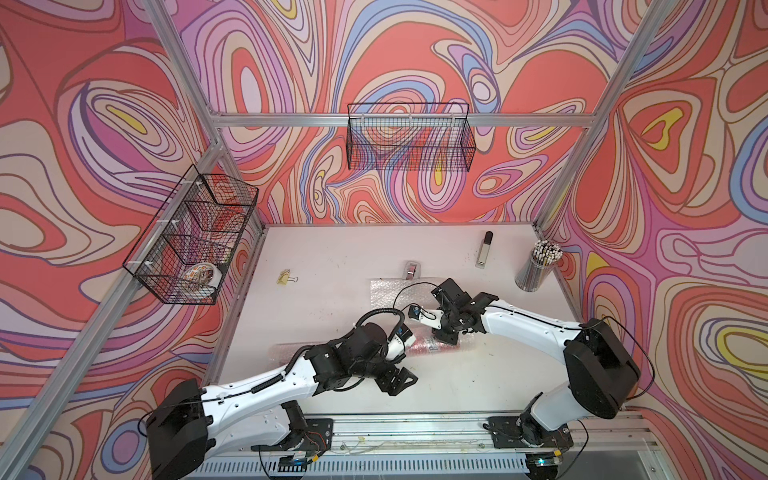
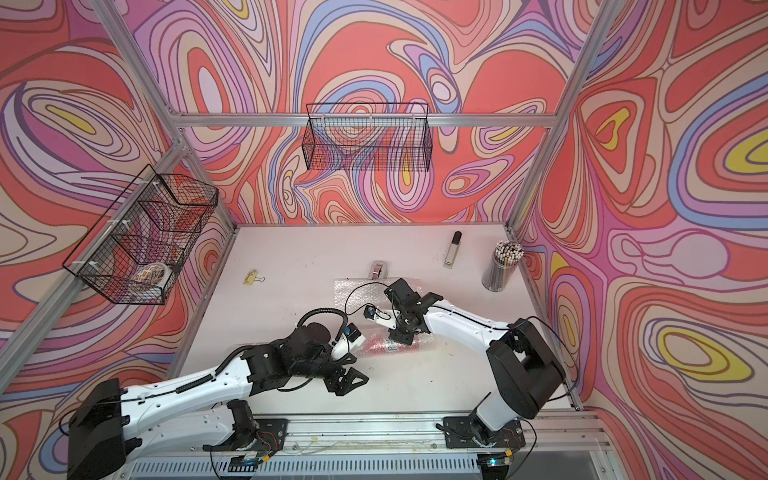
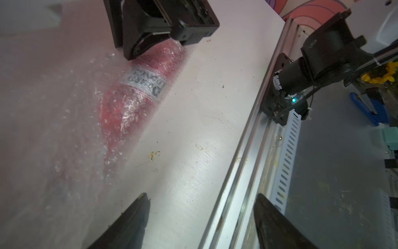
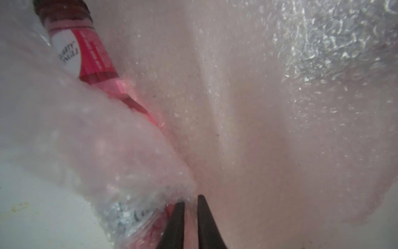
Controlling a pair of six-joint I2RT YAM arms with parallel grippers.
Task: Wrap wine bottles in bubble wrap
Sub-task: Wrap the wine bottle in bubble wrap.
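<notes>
On the left wall a wire basket is seen in both top views; a patterned roll inside it is blurred by the mesh. A yellow binder clip lies alone on the tabletop. The left tool is held wide, with nothing between its fingers, near the tabletop's front edge; only the fingertips are caught in the left wrist view, the rest being cut off. Beside it one wine bottle lies on its side, rolled in bubble wrap; its label print is dulled by the film, and one end is covered by the right tool. That tool's fingers are set narrowly apart at the film's edge, and whether film is pinched between them cannot be told. In the right wrist view a capped bottle end is shown half under a fold; whether it belongs to the same bottle cannot be told. A flat sheet is partly hidden by the right arm, with a grey tape dispenser behind it. Farther right, a silver-and-black bar and a cup of pencils are seen
</notes>
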